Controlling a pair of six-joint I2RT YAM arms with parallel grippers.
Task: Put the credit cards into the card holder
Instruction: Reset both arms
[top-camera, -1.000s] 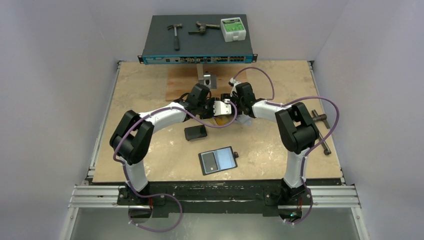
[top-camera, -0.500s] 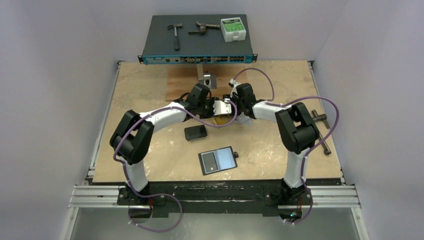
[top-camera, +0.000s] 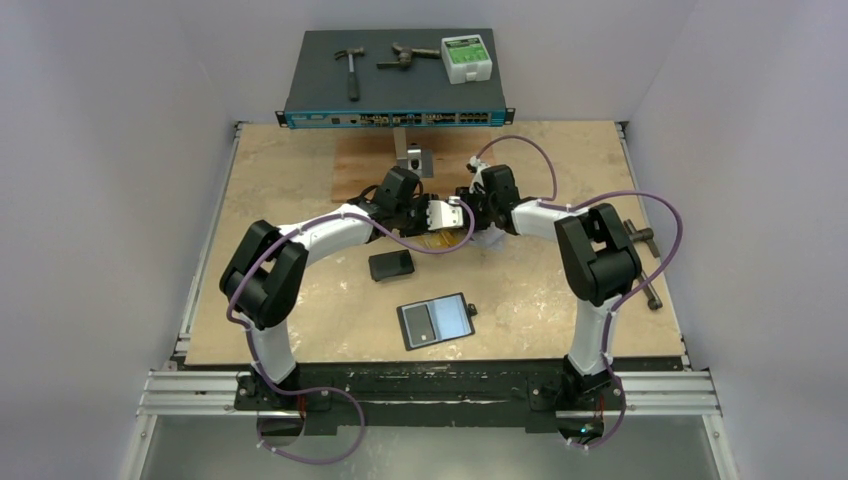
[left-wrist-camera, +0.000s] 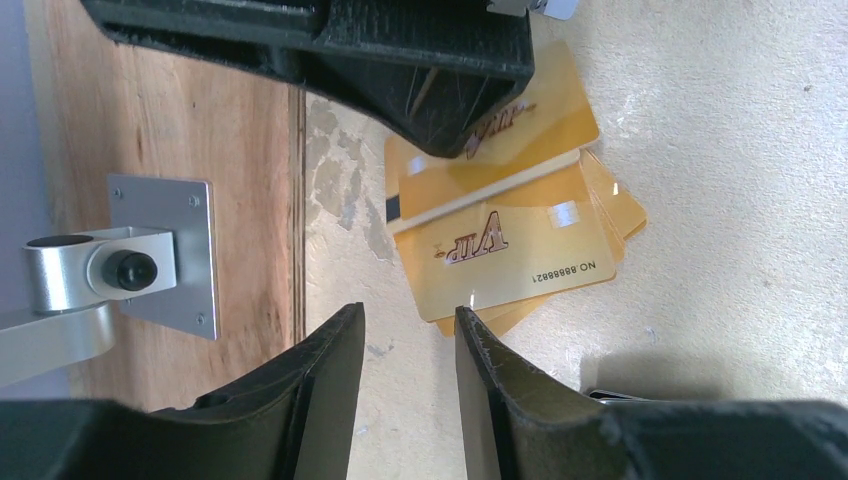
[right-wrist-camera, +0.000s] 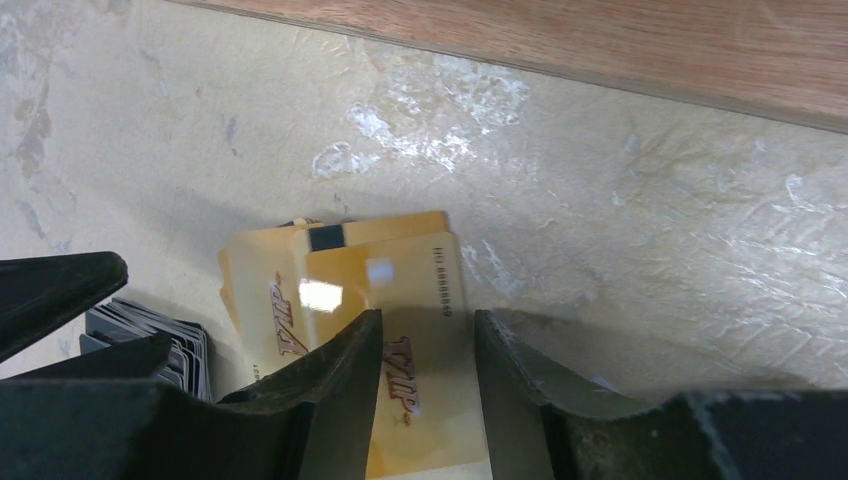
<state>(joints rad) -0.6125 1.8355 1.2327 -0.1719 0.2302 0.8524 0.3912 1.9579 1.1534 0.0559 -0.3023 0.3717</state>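
Several gold-orange credit cards (left-wrist-camera: 510, 235) printed "VIP" lie fanned on the table, also in the right wrist view (right-wrist-camera: 330, 280) and just in the top view (top-camera: 440, 241). A stack of grey cards (right-wrist-camera: 160, 345) lies beside them. My left gripper (left-wrist-camera: 410, 320) is open and empty, its tips at the near edge of the gold pile. My right gripper (right-wrist-camera: 425, 335) is open, its fingers straddling the top gold card. Both grippers meet over the pile in the top view, left (top-camera: 443, 222) and right (top-camera: 462, 218). The card holder (top-camera: 437, 320) lies open nearer the arm bases.
A plain black pouch (top-camera: 391, 265) lies left of the card holder. A wooden board (top-camera: 360, 165) with a metal bracket (top-camera: 410, 158) sits behind the cards. A network switch (top-camera: 395, 100) at the back carries a hammer (top-camera: 352, 70) and a green-white box (top-camera: 466, 57). A black tool (top-camera: 640, 240) lies far right.
The right arm's wrist has shifted slightly to the right. The left arm and the things on the table have not visibly moved.
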